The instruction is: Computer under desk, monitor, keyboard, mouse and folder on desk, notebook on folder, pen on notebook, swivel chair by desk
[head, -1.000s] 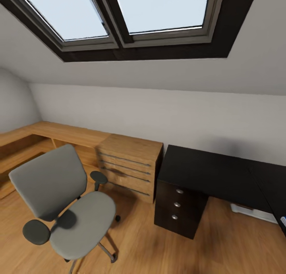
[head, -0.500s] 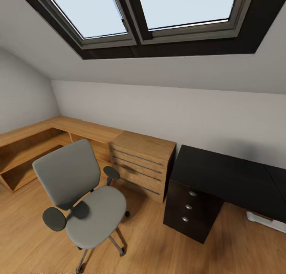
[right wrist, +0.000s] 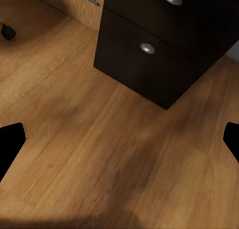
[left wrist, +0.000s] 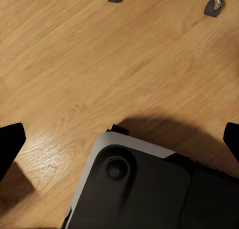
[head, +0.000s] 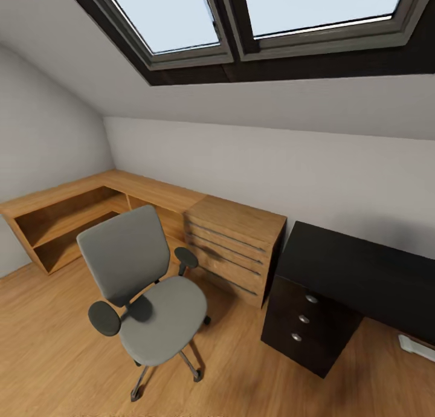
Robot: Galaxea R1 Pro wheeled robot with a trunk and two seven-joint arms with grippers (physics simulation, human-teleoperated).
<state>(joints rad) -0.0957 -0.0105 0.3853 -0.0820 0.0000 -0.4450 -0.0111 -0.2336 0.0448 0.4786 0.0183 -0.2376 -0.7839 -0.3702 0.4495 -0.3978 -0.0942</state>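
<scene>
**Two open claws over a bare wooden floor**

Two skylights [head: 241, 12] sit in the sloped ceiling above a white wall. The wooden floor [head: 54, 356] runs across the room. Along the far wall a light wooden shelf unit [head: 66, 214] turns the corner and meets a light wooden drawer unit [head: 238, 248]. Just beside that stands the desk [head: 362, 272], black-topped, with black drawers and round silver knobs; what shows of its top is bare. The swivel chair [head: 148, 290] stands on the floor well apart from the desk, in front of the wooden units, its grey seat empty. A white object [head: 417, 347] lies on the floor under the desk, too cut off to identify.

The left claw [left wrist: 119, 139] hangs spread wide over the floor, above the robot's dark base [left wrist: 144, 189], holding nothing. The right claw [right wrist: 119, 139] is likewise spread wide and empty, with the desk's drawers in front of it.
</scene>
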